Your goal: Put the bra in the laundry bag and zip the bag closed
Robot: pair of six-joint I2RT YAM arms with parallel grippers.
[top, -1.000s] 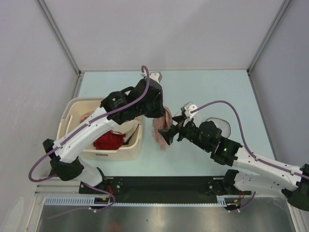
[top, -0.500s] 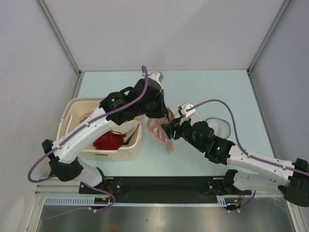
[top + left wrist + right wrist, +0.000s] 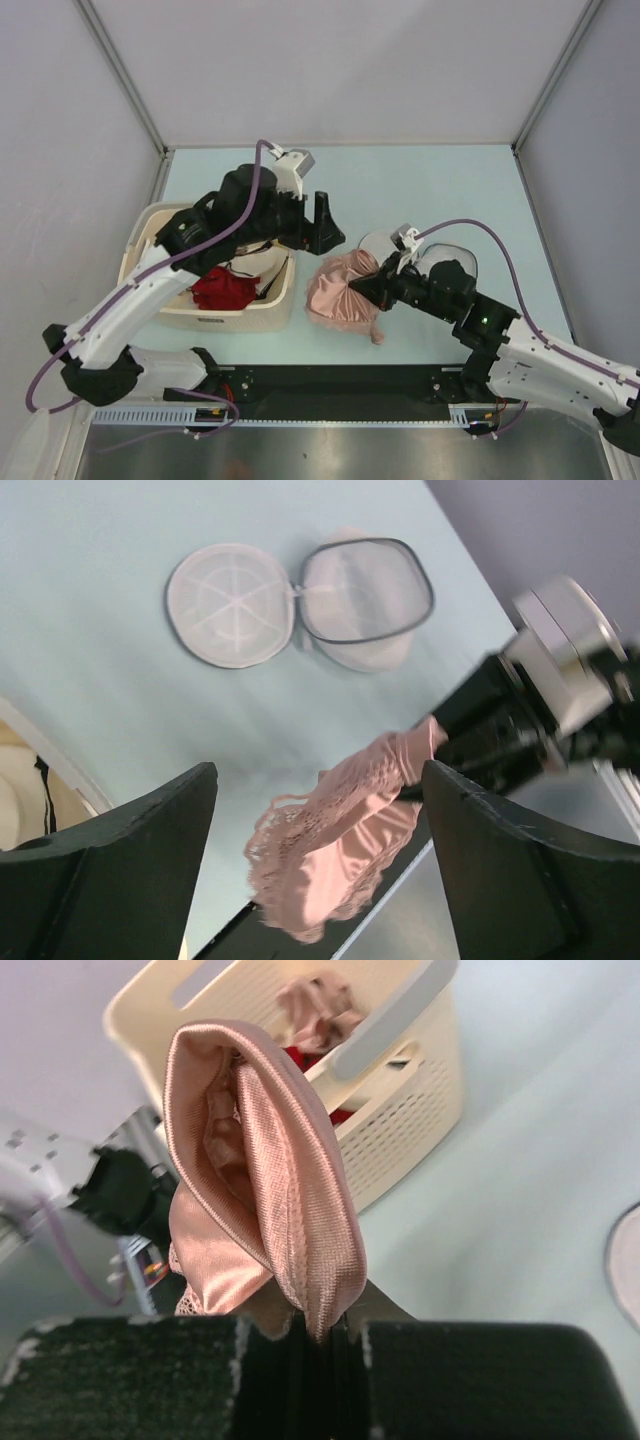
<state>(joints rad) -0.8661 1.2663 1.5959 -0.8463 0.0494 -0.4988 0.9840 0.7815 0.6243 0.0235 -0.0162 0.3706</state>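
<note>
A cream basket point(image 3: 150, 228) holding a red garment point(image 3: 222, 292) sits left of the left gripper point(image 3: 318, 228). That gripper hangs released above the bench point(image 3: 430, 185), jaws wide apart with nothing between them. Below it and to its right hangs the bra point(image 3: 338, 298), bunched. The right gripper point(image 3: 368, 287) is clenched on a fold of the bra's satin edge, so the cup droops from its tip. I cannot tell whether the lace touches the bench. Beyond the right gripper, the bag point(image 3: 365, 590) lies unzipped on the bench, both round halves side by side.
</note>
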